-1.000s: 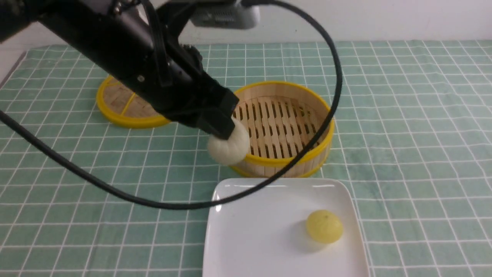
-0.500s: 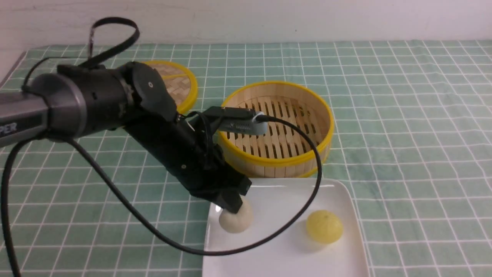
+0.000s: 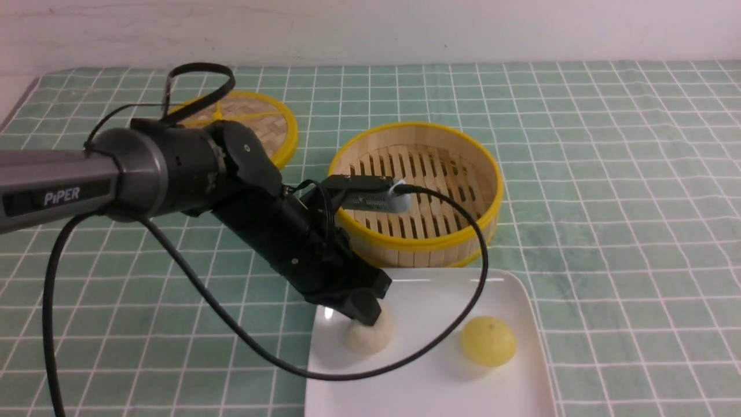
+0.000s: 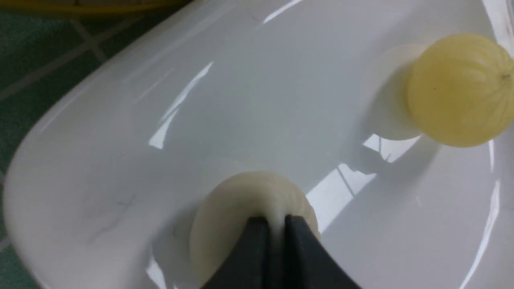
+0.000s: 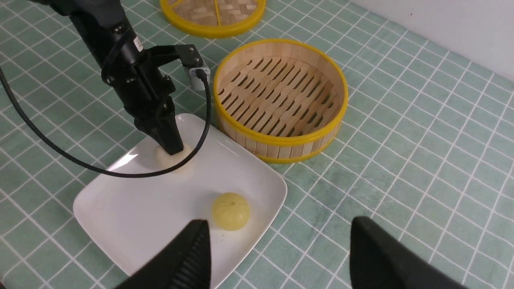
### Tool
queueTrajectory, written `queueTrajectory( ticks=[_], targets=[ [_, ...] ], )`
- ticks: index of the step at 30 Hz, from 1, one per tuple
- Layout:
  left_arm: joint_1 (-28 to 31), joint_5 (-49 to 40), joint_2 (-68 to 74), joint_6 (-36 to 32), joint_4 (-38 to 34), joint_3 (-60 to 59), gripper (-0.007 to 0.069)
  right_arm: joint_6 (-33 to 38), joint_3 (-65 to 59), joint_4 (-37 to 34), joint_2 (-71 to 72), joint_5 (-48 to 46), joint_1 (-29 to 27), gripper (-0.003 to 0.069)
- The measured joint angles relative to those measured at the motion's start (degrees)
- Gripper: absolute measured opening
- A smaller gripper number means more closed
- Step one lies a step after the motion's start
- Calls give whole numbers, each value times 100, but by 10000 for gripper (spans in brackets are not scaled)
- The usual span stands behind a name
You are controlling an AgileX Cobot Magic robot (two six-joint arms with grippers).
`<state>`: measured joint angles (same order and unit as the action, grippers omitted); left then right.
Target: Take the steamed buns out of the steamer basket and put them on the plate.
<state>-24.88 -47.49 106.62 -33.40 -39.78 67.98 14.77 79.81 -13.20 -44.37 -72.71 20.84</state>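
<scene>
The left end effector (image 3: 365,310) hid the crown of the off-white bun (image 3: 370,341). Its fingers were pinching a fold of the bun's top, seen close in the left wrist view. That bun sat on the plate (image 3: 428,382), whose near edge was cut off in the front view. A black cable (image 3: 486,266) looped across it. The yellow bun (image 3: 488,340) lay apart on the same plate. The steamer basket (image 3: 417,243) stood behind it on the counter (image 3: 608,231). The right end effector (image 5: 279,222), spread wide, showed only in its own view. A second earlier the off-white bun hung beside the basket's rim. Half a second earlier it sat nearer the plate's left edge.
</scene>
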Motion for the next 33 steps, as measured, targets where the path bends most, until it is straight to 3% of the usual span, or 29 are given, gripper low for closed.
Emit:
queueTrajectory(
  ticks=[5,8,10,11,12,20,24,33],
  targets=[
    [0,-361,6,-100,-66,204,221,0,0,0,0,0,0,463],
    [0,-420,6,-105,-66,374,388,0,0,0,0,0,0,463],
    [0,-442,6,-105,-66,412,430,0,0,0,0,0,0,463],
    [0,-568,6,-105,-60,541,514,0,0,0,0,0,0,463],
    [0,-618,6,-105,-55,594,526,0,0,0,0,0,0,463],
    [0,-1331,-250,83,205,1557,535,180,0,74,0,48,0,463],
    [0,-1431,-656,386,700,2144,522,356,0,209,0,639,0,463],
    [0,-1250,-2230,1590,3079,3647,476,386,0,949,0,2439,0,463]
  ],
)
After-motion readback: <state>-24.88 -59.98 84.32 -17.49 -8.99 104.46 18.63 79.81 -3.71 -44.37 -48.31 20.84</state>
